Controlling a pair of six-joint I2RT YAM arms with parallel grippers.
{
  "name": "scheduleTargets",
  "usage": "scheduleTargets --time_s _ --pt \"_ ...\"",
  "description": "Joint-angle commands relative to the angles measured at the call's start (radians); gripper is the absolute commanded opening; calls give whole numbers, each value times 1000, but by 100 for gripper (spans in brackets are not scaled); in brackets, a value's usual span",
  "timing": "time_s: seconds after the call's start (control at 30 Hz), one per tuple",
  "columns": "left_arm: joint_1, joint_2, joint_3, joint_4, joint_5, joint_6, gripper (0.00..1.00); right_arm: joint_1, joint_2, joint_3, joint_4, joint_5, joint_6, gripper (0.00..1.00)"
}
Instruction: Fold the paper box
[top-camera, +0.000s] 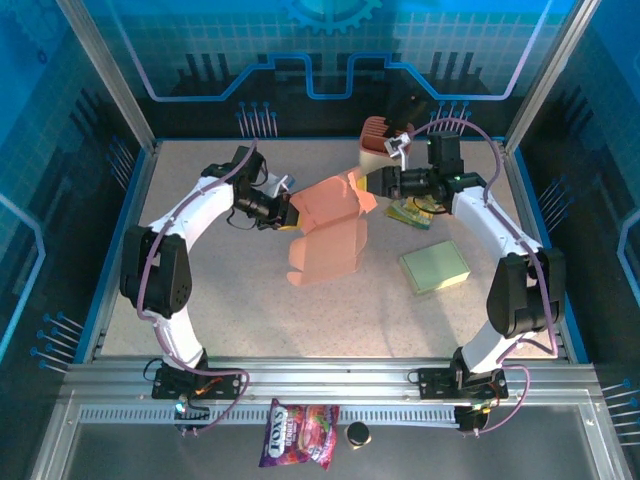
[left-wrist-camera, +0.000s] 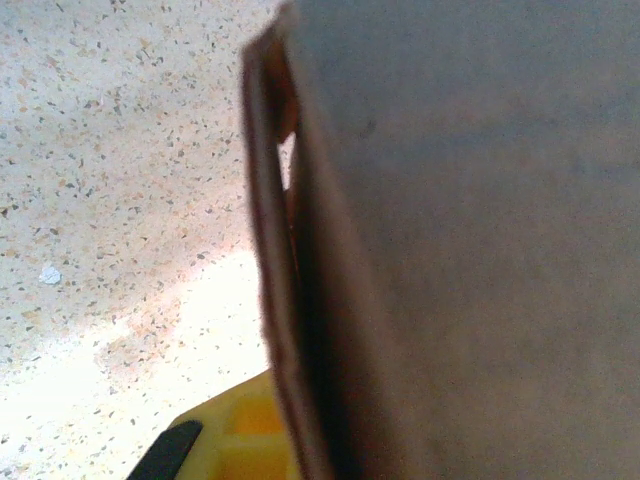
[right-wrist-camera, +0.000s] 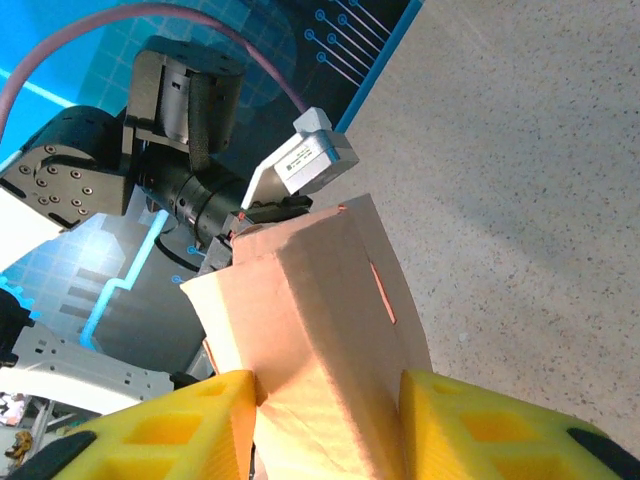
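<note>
The paper box (top-camera: 325, 225), a half-formed salmon cardboard blank, hangs in the air over the middle of the counter (top-camera: 200, 320), a little toward the far edge. Its long lower panel droops toward the surface; I cannot tell whether it touches.

The left pincer (top-camera: 285, 212) is clenched on the box's left side, and the left wrist view has cardboard pressed up close, a doubled edge showing. The right pincer (right-wrist-camera: 330, 420) straddles a folded section from the other side. Both yellow pads (right-wrist-camera: 170, 425) are at the cardboard, one on either side, though how firm a bite they have on it, if any, I cannot tell.

The main risk, in my judgement, is the two arms working against each other. If they pull apart or twist out of step, the thin board may tear at a crease or buckle where no fold is meant. A light right grip could let the section slip out and spring open. The drooping panel could catch on the counter if the box is lowered.

Bare counter lies toward the left and near edges. The right side is tighter: a green pad (top-camera: 435, 268) lies nearer the right edge, a packet (top-camera: 415, 210) under the right arm, and a brown ribbed cup (top-camera: 378, 140) close to the far edge.
</note>
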Motion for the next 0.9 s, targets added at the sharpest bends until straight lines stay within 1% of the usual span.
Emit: scheduleTargets --time_s 0.0,0.17,0.27,0.4,0.47,0.5,0.77,0.87 --pt "9 6 33 -27 17 19 0 30 -13 54 -86 17 -68 40" --pt "8 8 44 -40 4 14 0 63 -23 91 -187 92 -143 36" --pt "7 7 52 -50 -7 11 0 90 -19 137 -283 176 -199 33" --pt "7 -5 49 -47 -16 4 0 141 -2 202 -406 339 -268 32" --pt "5 -8 46 -47 -16 2 0 172 7 230 -449 445 -289 34" --pt "4 -12 43 -47 -18 2 0 185 13 244 -467 479 -299 34" --pt "-4 -33 28 -49 -30 3 0 284 71 346 -557 772 -320 34" --pt "-4 -41 23 -49 -33 2 0 310 93 379 -583 873 -314 36"
